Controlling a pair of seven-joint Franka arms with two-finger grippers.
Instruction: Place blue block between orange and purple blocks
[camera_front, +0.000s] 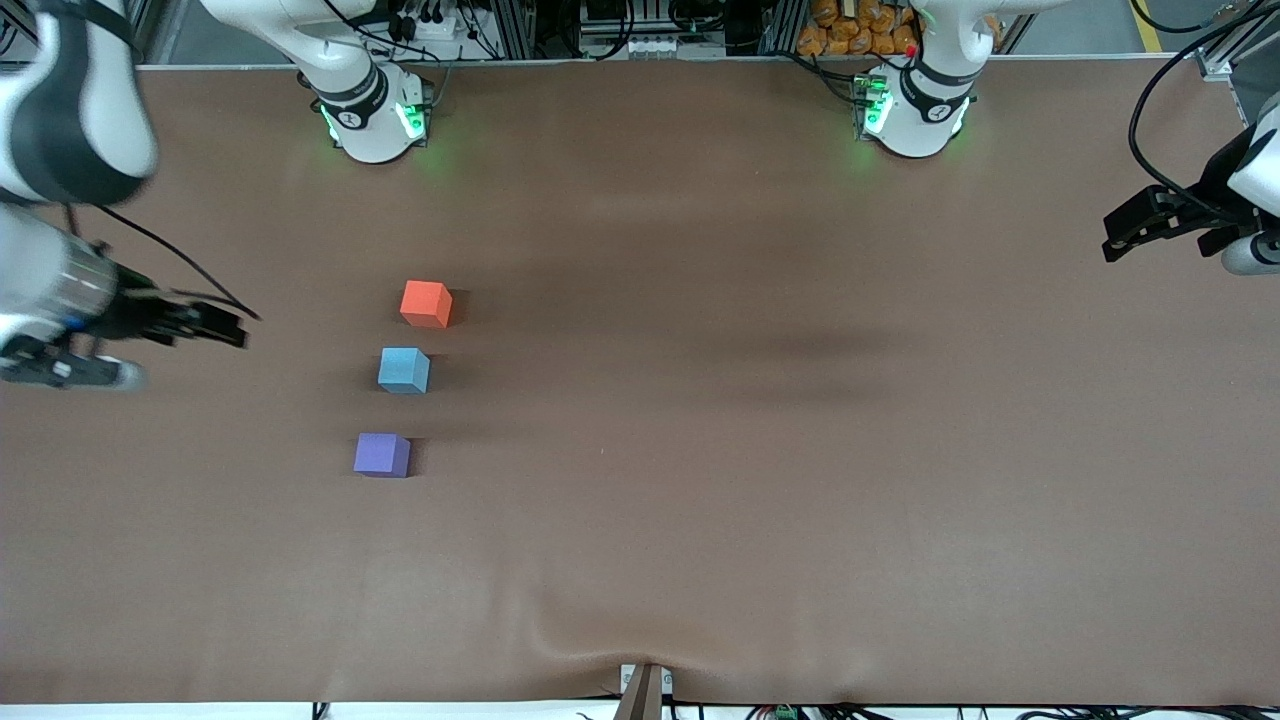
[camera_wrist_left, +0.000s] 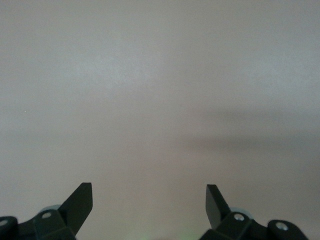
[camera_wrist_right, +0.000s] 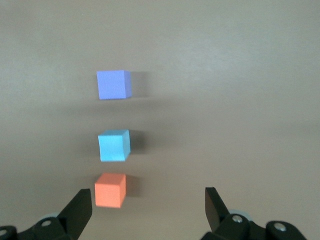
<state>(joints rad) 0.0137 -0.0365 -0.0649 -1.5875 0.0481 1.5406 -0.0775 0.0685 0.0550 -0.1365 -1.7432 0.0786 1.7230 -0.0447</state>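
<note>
On the bench you see the blue block resting between the orange block and the purple block, touching neither, in a line toward the right arm's end, the purple one closest to the front edge. Your right gripper hangs over that end edge, jaws wide and empty, its arm partly cut off and blurred. Your left gripper waits over the left arm's end edge, also spread wide and empty, over bare cloth.
</note>
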